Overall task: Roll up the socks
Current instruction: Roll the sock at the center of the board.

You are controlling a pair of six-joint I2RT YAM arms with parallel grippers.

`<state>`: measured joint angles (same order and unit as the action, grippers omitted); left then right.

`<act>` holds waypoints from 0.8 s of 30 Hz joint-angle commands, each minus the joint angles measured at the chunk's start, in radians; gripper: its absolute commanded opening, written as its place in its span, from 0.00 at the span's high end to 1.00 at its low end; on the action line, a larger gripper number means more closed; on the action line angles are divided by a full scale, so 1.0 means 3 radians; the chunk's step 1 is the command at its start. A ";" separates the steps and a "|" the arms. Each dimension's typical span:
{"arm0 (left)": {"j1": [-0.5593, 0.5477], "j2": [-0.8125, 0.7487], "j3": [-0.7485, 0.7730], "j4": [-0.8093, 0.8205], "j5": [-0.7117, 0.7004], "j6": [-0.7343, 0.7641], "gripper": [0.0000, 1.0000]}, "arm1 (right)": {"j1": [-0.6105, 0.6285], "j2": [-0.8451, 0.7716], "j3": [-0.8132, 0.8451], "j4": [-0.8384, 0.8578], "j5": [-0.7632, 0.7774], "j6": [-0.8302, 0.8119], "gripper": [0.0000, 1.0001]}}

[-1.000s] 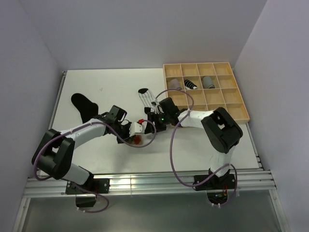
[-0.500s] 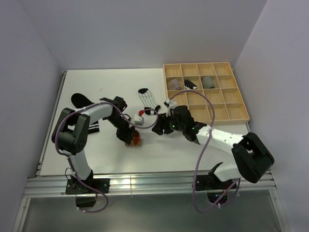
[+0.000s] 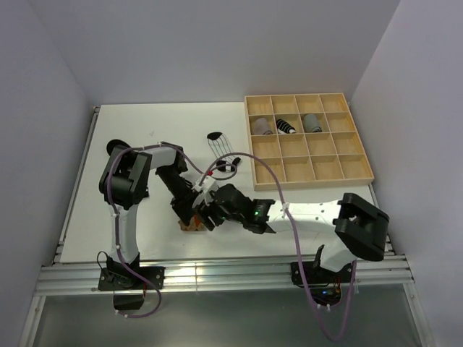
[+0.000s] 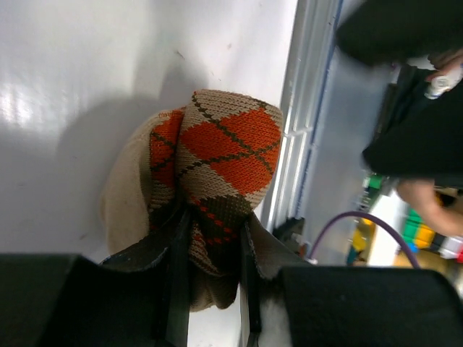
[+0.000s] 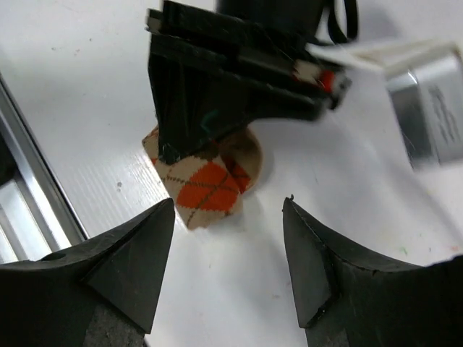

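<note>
A brown-orange diamond-pattern sock (image 4: 221,148) lies bunched on the white table near its front edge, also seen as the sock (image 3: 192,226) from above. My left gripper (image 4: 211,289) is shut on the sock's dark cuff end. My right gripper (image 5: 228,206) is open just beside it; the sock (image 5: 206,186) lies a little beyond its fingertips, under the left gripper (image 5: 217,94). From above, the right gripper (image 3: 208,215) sits directly right of the left gripper (image 3: 189,212). A white sock with thin black stripes (image 3: 221,148) lies flat farther back. A black sock (image 3: 113,147) is mostly hidden behind the left arm.
A light wooden grid tray (image 3: 340,168) stands at the back right, with three rolled socks (image 3: 286,126) in its second row. The metal rail (image 4: 300,108) of the table's front edge runs close beside the held sock. Both arms' cables loop over the table's middle.
The left gripper has carried the brown-orange sock toward the front edge. The right arm has swung left and nearer, bringing its open gripper beside the sock.
</note>
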<state>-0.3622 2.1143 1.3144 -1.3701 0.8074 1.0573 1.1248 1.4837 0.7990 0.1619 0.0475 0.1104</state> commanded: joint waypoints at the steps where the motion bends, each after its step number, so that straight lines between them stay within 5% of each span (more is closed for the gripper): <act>1: 0.0011 0.0182 -0.0009 0.0001 -0.0375 0.0173 1.00 | 0.0203 0.0304 0.0368 -0.0237 0.0312 -0.0332 0.31; 24: 0.0088 0.0331 0.0129 0.0021 -0.0447 0.0116 1.00 | 0.0960 0.0858 0.0768 -0.0386 0.1309 -0.0900 0.28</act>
<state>-0.3454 2.1777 1.3376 -1.4536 0.7872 1.0527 1.3991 1.7233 0.9840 0.0101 0.3828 -0.1291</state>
